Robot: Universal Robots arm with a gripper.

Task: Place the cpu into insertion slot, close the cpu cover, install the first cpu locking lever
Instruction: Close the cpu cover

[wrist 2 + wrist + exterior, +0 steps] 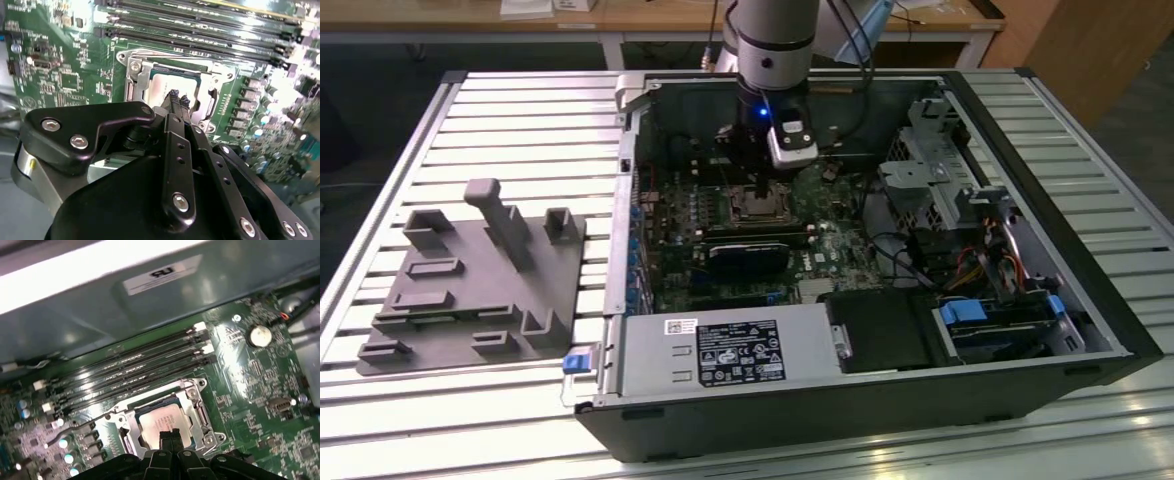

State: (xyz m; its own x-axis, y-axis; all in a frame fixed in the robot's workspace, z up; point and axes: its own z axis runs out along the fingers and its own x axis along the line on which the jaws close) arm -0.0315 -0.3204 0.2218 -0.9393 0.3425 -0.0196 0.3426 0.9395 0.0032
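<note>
Cpu (162, 421) sits in insertion slot (134, 435), pale face showing through cut-out of cpu cover (196, 407); cover looks down flat around it. Pincer (170, 436) tips pressed together, holding nothing, just above chip's edge. Memory slots (135, 372) run beside socket. Socket sits toward far middle of board in open case (854, 400) on tabletop (520, 120).

Judged: placing done, cover closed, locking-lever step in hand. That step calls for tips catching thin lever without scraping board.

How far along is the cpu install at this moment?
The cpu lies in the insertion slot, and the cpu cover looks flat around it. The gripper, shut and empty, hangs at the chip's edge. Whether the locking lever is latched I cannot tell.
</note>
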